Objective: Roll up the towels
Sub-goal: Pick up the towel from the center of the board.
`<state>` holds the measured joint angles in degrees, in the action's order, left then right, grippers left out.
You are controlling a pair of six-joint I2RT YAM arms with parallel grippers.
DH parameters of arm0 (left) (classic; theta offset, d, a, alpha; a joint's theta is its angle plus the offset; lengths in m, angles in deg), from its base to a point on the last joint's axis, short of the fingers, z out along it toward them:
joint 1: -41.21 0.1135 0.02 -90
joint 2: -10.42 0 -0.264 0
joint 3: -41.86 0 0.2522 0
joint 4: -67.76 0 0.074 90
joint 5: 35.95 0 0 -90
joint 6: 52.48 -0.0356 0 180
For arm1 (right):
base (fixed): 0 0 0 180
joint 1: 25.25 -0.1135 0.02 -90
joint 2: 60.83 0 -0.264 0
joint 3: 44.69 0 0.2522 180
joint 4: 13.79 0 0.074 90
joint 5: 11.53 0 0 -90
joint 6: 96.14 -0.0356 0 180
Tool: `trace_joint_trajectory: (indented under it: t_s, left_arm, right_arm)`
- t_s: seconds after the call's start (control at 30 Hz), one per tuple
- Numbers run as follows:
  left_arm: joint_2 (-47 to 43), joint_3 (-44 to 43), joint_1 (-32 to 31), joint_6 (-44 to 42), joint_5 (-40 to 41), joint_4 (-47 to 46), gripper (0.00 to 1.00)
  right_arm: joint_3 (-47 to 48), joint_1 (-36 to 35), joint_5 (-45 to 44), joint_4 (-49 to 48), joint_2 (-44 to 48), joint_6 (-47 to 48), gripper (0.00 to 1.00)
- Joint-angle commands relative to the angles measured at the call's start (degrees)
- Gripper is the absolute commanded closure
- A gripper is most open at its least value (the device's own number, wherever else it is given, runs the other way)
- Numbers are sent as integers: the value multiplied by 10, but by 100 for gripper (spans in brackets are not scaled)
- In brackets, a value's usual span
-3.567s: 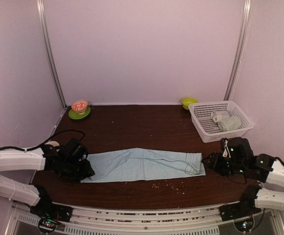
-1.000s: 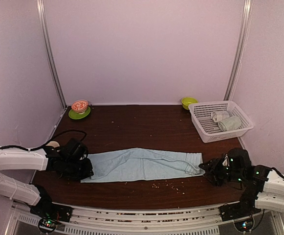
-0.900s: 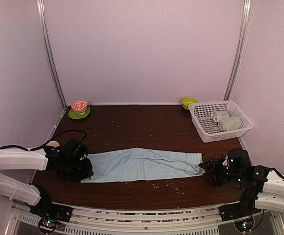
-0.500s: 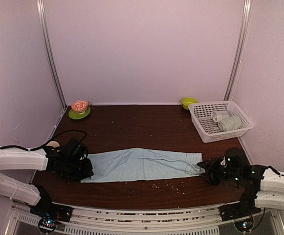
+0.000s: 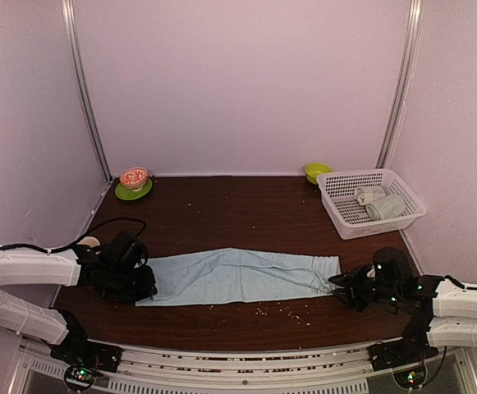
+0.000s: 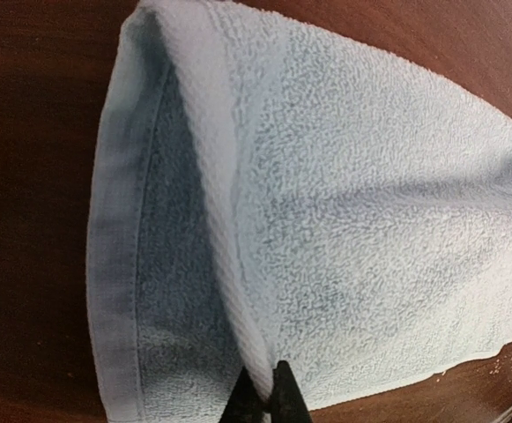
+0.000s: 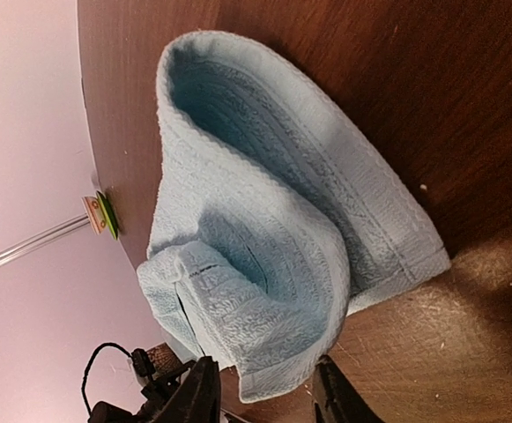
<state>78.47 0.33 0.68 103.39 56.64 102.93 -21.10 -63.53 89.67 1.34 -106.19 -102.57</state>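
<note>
Left end effector [image 6: 263, 398] clamped on light blue towel [image 5: 238, 275], right end effector [image 7: 260, 401] parted astride its far end

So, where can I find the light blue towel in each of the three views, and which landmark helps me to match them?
Top external: the light blue towel lies stretched left to right across the near part of the table.
Left wrist: the towel fills most of the picture.
Right wrist: the towel's folded end sits at the centre.
Shared landmark: the dark brown table under it.
</note>
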Motion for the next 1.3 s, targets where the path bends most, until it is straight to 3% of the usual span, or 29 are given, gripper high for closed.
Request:
trace_joint_trajectory:
  t_s: [0.0, 0.13, 0.7, 1.13, 1.27]
  left_arm:
    - [-4, -16, 3, -8, 8, -8, 100]
    - [-6, -15, 3, -8, 8, -6, 100]
    - [-14, -10, 3, -9, 11, -6, 100]
    - [-9, -22, 3, -14, 11, -4, 100]
    - [-14, -21, 3, -13, 13, 2, 100]
  right_arm:
    - [7, -4, 13, -14, -3, -2, 63]
    - [7, -6, 19, -4, 5, -1, 55]
    - [0, -32, 4, 25, 12, -17, 50]
    - [-14, -32, -27, -19, -18, -32, 60]
    - [-11, -32, -30, -23, -24, -29, 72]
